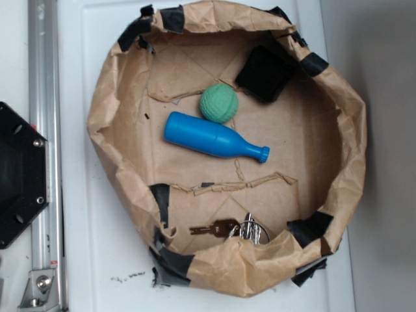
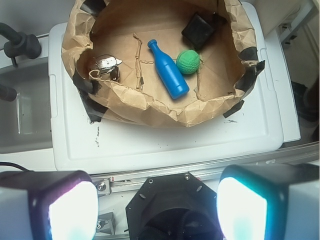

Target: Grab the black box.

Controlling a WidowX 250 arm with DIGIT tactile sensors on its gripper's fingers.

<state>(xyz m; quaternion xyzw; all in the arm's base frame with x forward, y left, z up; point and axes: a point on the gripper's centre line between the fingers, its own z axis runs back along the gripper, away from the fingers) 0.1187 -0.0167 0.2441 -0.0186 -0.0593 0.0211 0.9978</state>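
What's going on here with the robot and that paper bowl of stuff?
Nothing is held yet. The gripper hangs open, well back from the brown paper bowl. The black box sits untouched against the bowl's wall, near the green ball, with a blue bottle and keys also inside.

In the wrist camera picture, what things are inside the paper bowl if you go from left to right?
keys → blue bottle → green ball. The black box sits farther back, above the ball, so its left-right place overlaps the ball's.
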